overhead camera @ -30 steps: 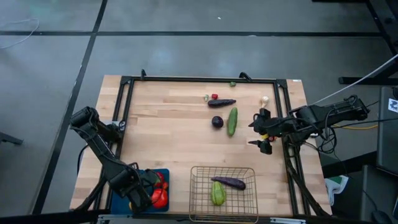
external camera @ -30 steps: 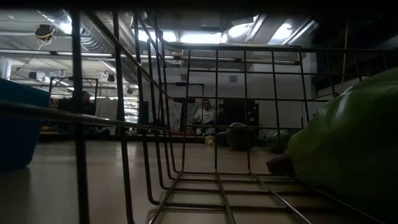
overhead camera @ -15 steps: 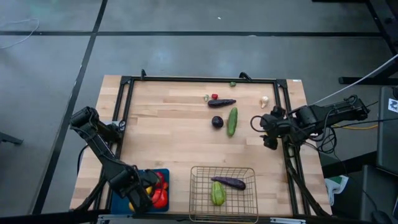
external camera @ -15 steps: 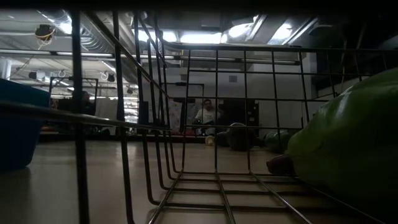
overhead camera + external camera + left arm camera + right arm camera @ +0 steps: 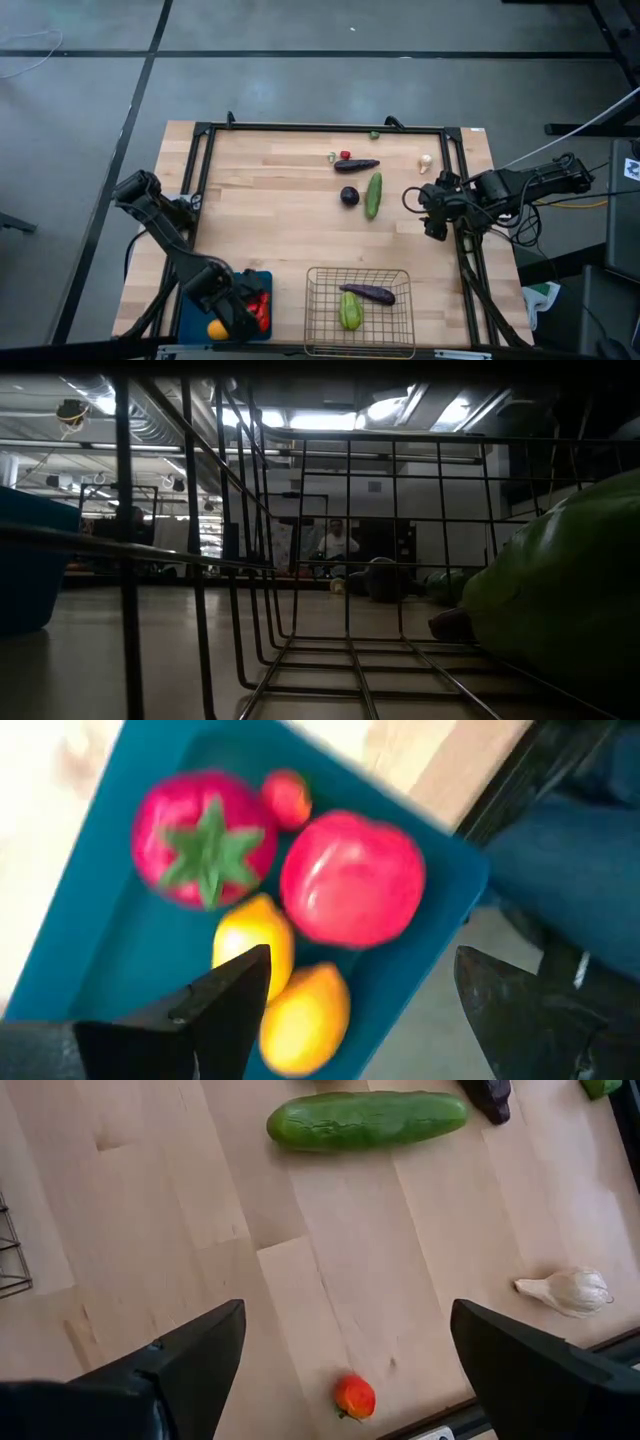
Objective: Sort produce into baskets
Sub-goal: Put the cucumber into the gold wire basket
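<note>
My left gripper [image 5: 234, 311] hangs open and empty over the blue tray [image 5: 262, 281] at the table's near left. In the left wrist view its fingers [image 5: 360, 985] stand above two lemons [image 5: 282, 982], a tomato [image 5: 205, 838], a red apple [image 5: 352, 878] and a small red fruit [image 5: 288, 797]. My right gripper [image 5: 429, 208] is open and empty above the table's right side [image 5: 345, 1325]. Below it lies a small red fruit [image 5: 354, 1396]. A cucumber [image 5: 373, 195], a garlic [image 5: 426, 161] and two eggplants [image 5: 349, 196] lie on the wood. The wire basket [image 5: 318, 300] holds an eggplant [image 5: 368, 293] and a green pepper [image 5: 349, 312].
A long eggplant [image 5: 356, 165], a small red piece [image 5: 345, 155] and a small green piece [image 5: 374, 134] lie near the far edge. A black frame [image 5: 203, 160] runs round the table. In the low view the basket's wires [image 5: 300, 550] fill the picture, and a person [image 5: 340, 542] sits far behind.
My right gripper has turned about its wrist and drawn a little toward the table's right edge. My left gripper has shifted slightly toward the wire basket over the blue tray, and a yellow fruit now shows in the tray on its near side.
</note>
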